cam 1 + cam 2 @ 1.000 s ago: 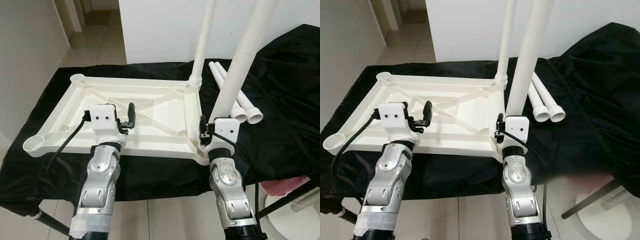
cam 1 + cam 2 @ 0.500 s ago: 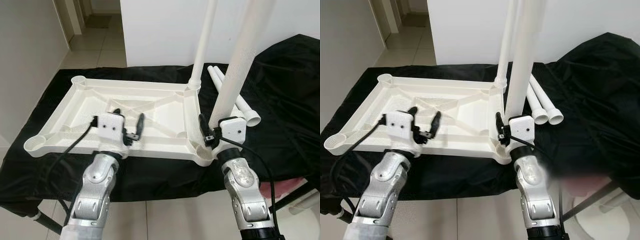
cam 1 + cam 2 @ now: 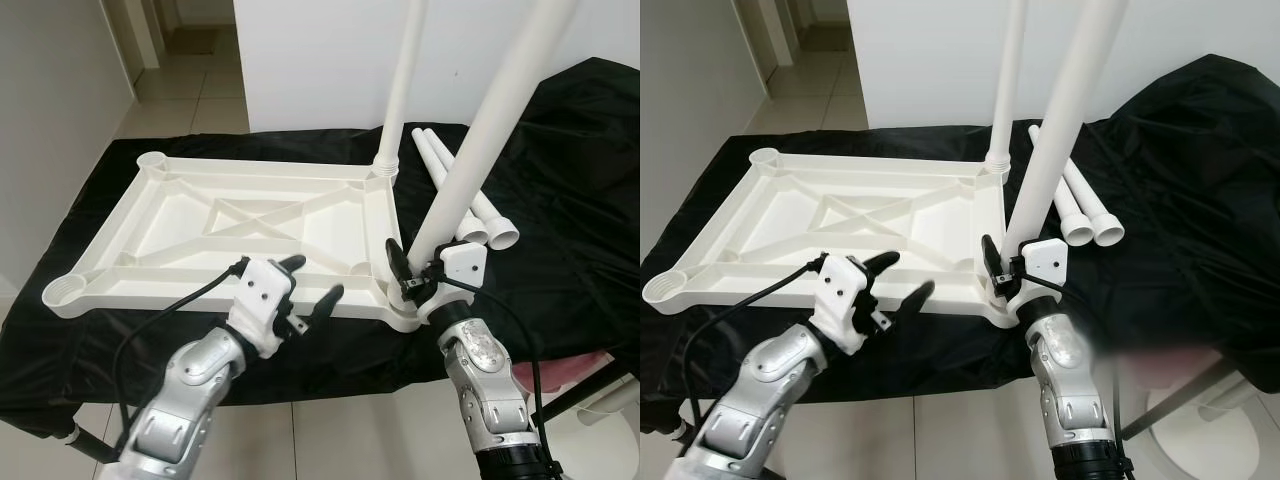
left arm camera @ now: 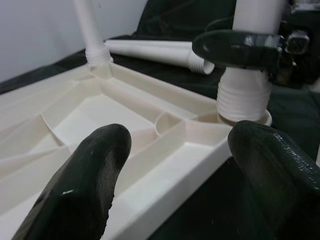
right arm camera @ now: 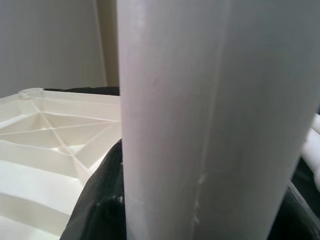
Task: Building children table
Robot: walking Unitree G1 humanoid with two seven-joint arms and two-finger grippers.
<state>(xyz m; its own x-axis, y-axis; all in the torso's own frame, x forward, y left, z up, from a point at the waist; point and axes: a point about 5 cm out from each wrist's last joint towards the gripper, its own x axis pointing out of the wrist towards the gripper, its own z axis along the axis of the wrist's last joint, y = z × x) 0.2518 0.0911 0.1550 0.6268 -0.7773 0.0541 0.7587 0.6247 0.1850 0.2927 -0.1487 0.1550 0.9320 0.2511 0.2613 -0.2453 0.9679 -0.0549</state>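
Note:
The white tabletop (image 3: 180, 215) lies upside down on a black cloth. One white leg (image 3: 403, 90) stands upright in its far right corner. A second leg (image 3: 478, 130) leans to the right, with its threaded base (image 4: 244, 95) at the near right corner socket. My right gripper (image 3: 415, 268) is shut on this leg just above the socket. My left gripper (image 3: 310, 282) is open at the tabletop's near edge, pointing at that corner and holding nothing. Two loose legs (image 3: 470, 200) lie on the cloth to the right.
The black cloth (image 3: 560, 200) covers the whole work table and bunches up at the far right. A white wall (image 3: 320, 50) stands behind, with tiled floor (image 3: 190, 90) at the far left. Something pink (image 3: 560, 375) sits low at the right.
My left gripper has swung right and down to the tabletop's near edge, and its fingers have spread apart. My right gripper, still on the leaning leg, has stayed just above the corner socket.

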